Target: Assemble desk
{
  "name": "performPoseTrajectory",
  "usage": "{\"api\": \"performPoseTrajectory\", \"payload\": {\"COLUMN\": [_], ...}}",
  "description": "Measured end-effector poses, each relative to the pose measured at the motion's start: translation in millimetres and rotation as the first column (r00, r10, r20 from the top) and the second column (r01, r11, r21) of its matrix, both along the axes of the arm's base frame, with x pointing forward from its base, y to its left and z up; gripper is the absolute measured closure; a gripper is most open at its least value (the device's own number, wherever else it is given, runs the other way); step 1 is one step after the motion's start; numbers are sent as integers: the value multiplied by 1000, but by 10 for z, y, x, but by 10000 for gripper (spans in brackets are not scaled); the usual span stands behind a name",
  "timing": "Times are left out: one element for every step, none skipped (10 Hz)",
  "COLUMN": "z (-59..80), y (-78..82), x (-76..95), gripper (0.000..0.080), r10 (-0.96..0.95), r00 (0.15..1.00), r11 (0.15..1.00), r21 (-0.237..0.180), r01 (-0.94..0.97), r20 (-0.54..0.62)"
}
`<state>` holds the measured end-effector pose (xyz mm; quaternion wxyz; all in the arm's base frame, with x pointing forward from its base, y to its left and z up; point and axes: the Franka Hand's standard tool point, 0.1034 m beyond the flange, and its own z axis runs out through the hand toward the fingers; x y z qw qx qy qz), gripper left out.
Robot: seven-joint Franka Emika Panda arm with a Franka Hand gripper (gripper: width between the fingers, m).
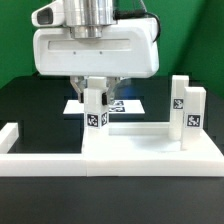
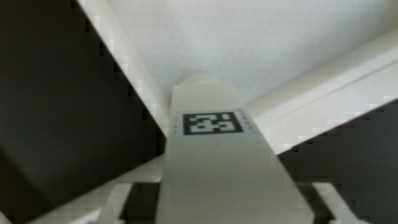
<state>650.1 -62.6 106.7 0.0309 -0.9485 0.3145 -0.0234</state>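
Observation:
The white desk top point(image 1: 140, 140) lies flat against the white border bars. Two short white legs point(image 1: 187, 112) with tags stand upright at its corners on the exterior view's right. My gripper point(image 1: 95, 95) is shut on a third white leg point(image 1: 95, 112), held upright with its lower end at the top's corner on the exterior view's left. In the wrist view the held leg point(image 2: 217, 150) runs out between my fingers point(image 2: 150, 200), tag facing the camera, pointing at a corner of the rimmed top point(image 2: 267, 50). My gripper point(image 2: 228, 196) clamps it on both sides.
White border bars run along the front point(image 1: 60, 165) and up the exterior view's left point(image 1: 12, 132). The marker board point(image 1: 125, 104) lies on the black table behind the desk top, partly hidden by my fingers.

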Motion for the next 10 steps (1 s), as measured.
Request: {"api": "performPoseTrajectory", "payload": {"z": [11, -9, -16, -14, -14, -14, -16, -15, -13, -15], "y": [-10, -4, 18, -3, -38, -33, -15, -25, -20, -17], "x": [18, 6, -22, -20, -28, -30, -31, -41, -38, -38], "gripper": [508, 508, 508, 508, 508, 508, 508, 508, 508, 508], "r10": [-202, -414, -571, -669, -737, -763, -801, -804, -828, -799], "r00": [979, 909, 820, 741, 671, 640, 589, 586, 551, 593], "r11": [979, 908, 818, 737, 662, 629, 578, 575, 539, 582], "r21": [18, 41, 64, 84, 113, 118, 116, 119, 119, 120], "r01": [203, 416, 572, 671, 741, 768, 807, 809, 834, 804], "r20": [-25, -39, -42, -61, -84, -94, -104, -97, -104, -96]}}
